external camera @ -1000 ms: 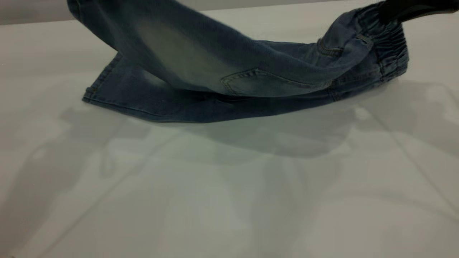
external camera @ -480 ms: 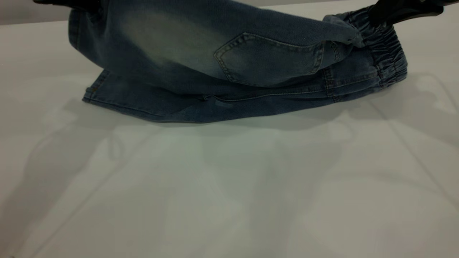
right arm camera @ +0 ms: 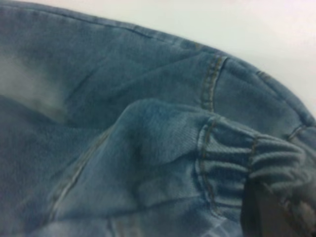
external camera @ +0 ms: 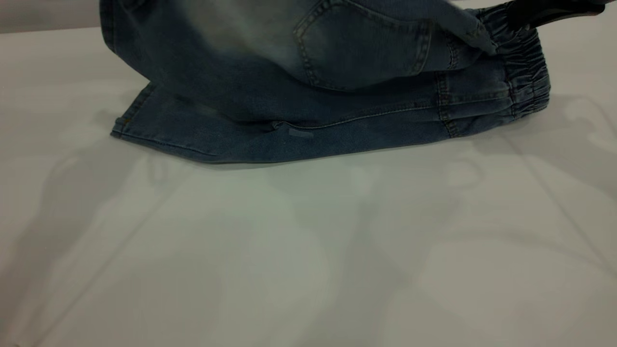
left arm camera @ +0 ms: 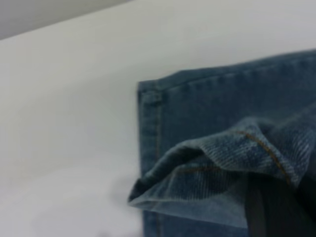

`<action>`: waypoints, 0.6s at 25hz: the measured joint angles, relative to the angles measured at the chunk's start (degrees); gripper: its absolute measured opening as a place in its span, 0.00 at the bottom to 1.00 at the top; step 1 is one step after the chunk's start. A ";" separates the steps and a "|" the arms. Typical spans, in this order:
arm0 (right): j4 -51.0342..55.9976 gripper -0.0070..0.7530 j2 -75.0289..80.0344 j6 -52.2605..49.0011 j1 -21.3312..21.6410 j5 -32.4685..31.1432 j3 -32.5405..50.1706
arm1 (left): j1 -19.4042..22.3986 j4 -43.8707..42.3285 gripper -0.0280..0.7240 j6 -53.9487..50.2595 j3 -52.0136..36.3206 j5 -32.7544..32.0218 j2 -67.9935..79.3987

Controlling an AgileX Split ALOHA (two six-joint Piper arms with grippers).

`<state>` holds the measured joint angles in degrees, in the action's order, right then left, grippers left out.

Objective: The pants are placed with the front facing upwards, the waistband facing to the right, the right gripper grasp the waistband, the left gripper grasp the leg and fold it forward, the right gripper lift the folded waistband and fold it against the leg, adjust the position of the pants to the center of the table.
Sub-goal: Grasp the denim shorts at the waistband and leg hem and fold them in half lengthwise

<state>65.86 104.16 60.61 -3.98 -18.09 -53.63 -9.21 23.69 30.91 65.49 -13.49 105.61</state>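
The pants [external camera: 308,96] are half raised off the table [external camera: 308,250]: one leg lies flat on the white surface with its hem toward the left arm's side, while the other leg is lifted above it and carried over it, showing the square back pocket [external camera: 361,43]. The right hand [external camera: 549,12] sits at the far upper edge of the exterior view, pinching the waistband [external camera: 528,72] from above, so the gathered elastic hangs just below it and the wide end is kept from sliding while the leg travels. Its wrist view shows the ruffled band bunched right against the dark finger [right arm camera: 269,212]. The left hand [left arm camera: 276,207] is out of the exterior view; in its own wrist view a dark finger presses into a curled fold of the leg hem [left arm camera: 207,173], so it seems pressed together on that hem, with the flat lower leg lying beneath it. Holding both ends at once keeps the cloth stretched between the hands, which should let the raised leg land squarely on the lower one. The lengthwise fold looks underway, not finished.
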 joint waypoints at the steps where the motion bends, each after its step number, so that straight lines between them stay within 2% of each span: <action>1: 0.12 0.05 0.00 0.00 0.00 0.59 0.00 | 0.00 0.00 0.09 0.34 0.06 0.49 0.19; 10: 1.59 0.06 0.00 0.00 0.00 1.79 0.00 | 0.06 0.06 0.09 0.35 0.50 1.08 2.62; 15: 1.59 0.15 0.04 0.00 0.00 1.62 0.00 | 0.06 0.06 0.09 0.35 0.50 1.21 2.79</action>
<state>67.44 104.20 60.61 -3.98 -16.47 -53.63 -9.15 23.75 31.26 65.99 -12.27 108.41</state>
